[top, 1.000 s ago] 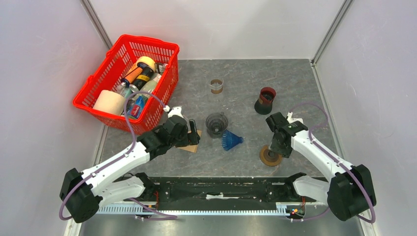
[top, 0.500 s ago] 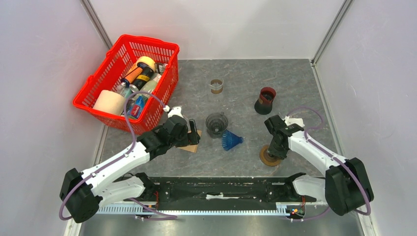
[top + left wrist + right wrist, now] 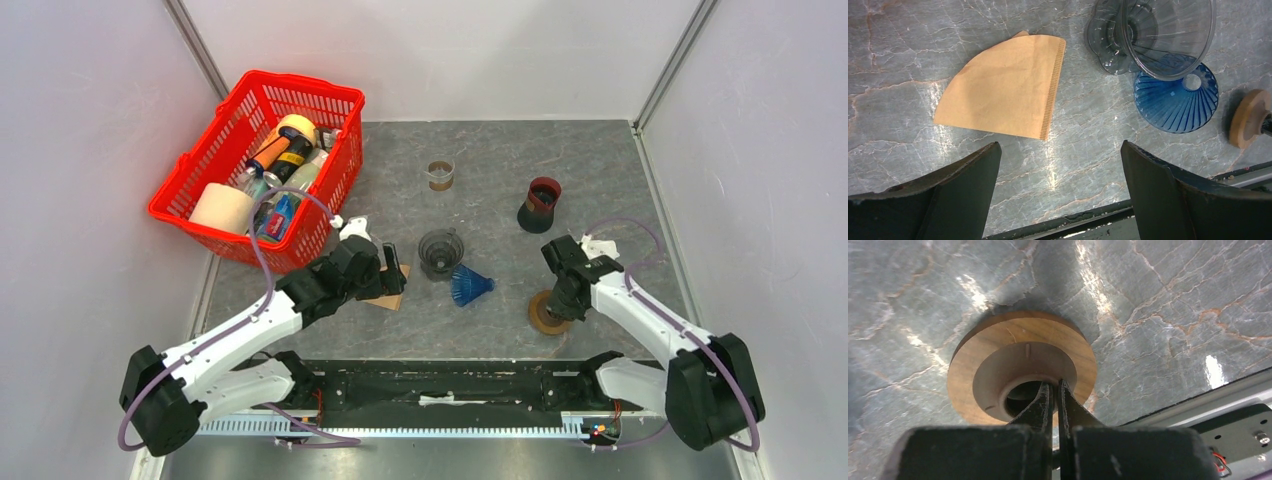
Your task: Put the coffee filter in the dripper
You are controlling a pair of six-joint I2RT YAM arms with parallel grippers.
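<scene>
Right gripper shifted slightly, fingers clenched in wooden ring; left fingers splayed over coffee filter (pre-pinch)

Your work surface is a grey marble-patterned desk, veined in white and rust. It looks matte from above but glossy up close, and the left wrist view catches a bright streak of reflected light on it. Three plain walls box it in: a white back panel, a pale lilac-grey left panel and a matching right panel. Slim silver metal posts mark the two back corners, slanting outward in the overhead view. Along the near edge you see a black mounting rail, below it a white toothed strip and a band of bare grey metal. The lighting is soft and even.
</scene>
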